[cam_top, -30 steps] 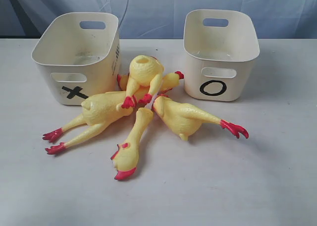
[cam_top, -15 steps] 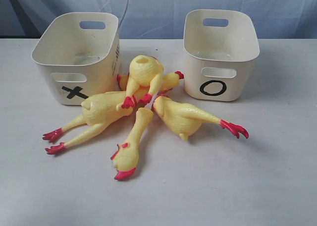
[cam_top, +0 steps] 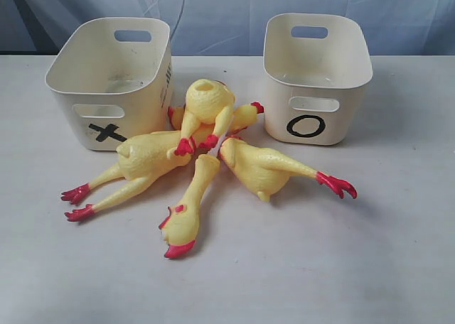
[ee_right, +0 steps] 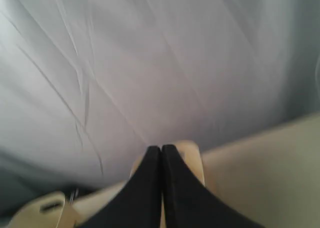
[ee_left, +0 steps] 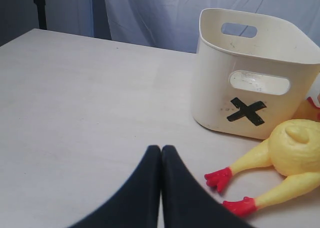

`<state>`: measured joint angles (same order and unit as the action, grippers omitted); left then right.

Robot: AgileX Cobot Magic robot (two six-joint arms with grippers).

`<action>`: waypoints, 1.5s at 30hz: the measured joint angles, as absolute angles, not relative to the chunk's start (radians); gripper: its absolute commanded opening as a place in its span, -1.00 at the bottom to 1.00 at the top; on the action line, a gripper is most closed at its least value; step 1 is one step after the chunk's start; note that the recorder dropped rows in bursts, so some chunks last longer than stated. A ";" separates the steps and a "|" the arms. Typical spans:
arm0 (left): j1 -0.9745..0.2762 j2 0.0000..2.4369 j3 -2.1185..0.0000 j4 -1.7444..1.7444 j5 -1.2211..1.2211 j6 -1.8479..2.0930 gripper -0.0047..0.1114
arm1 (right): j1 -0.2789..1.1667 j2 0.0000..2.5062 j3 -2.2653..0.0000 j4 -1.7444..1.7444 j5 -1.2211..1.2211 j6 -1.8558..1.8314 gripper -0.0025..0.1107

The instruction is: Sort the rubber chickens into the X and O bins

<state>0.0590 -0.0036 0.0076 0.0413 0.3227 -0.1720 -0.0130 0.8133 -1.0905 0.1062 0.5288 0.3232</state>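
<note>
My left claw [ee_left: 161,150] is pinched fully together, the two black fingers touching along their length with nothing between them, low over the bare desk [ee_left: 75,113]. Near its tips lie the two red feet of the left chicken [ee_left: 292,155]. That chicken's yellow body lies in front of the X bin [ee_left: 215,98], which stands upright on the desk with its black X facing this camera.

My right claw [ee_right: 161,150] is pressed together the same way and grips nothing. That view is blurred. A pale curtain [ee_right: 150,63] fills most of it, and I cannot tell what the cream shape just past the fingertips is.

From the exterior camera, the rubber chickens [cam_top: 206,153] lie heaped on the desk, between the two tubs and in front of them. The left chicken [cam_top: 146,157] stretches its legs out below the X bin [cam_top: 142,107]. The top chicken [cam_top: 207,102] rests on the heap, hollow end up. The front chicken [cam_top: 186,214] points its head toward the camera. The right chicken [cam_top: 259,166] lies in front of the O bin [cam_top: 338,125], its red feet pointing out to the right. They all lie outside the tubs.
</note>
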 measured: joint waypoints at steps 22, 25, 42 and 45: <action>0.059 -0.004 0.008 0.041 0.323 -0.172 -0.92 | 0.258 1.373 -1.175 1.222 0.872 -1.434 -0.57; 0.059 -0.004 0.008 0.041 0.323 -0.172 -0.92 | 0.376 1.438 -1.218 1.025 0.722 -1.381 0.14; 0.059 -0.004 0.008 0.041 0.323 -0.172 -0.92 | 0.557 1.869 -1.501 0.552 0.471 -1.142 0.20; 0.059 -0.004 0.008 0.041 0.323 -0.172 -0.92 | 0.559 1.924 -1.534 0.400 0.529 -0.996 0.20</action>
<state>0.0590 -0.0036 0.0076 0.0413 0.3227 -0.1720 0.5591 1.9236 -1.5342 0.4005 0.5288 -0.9964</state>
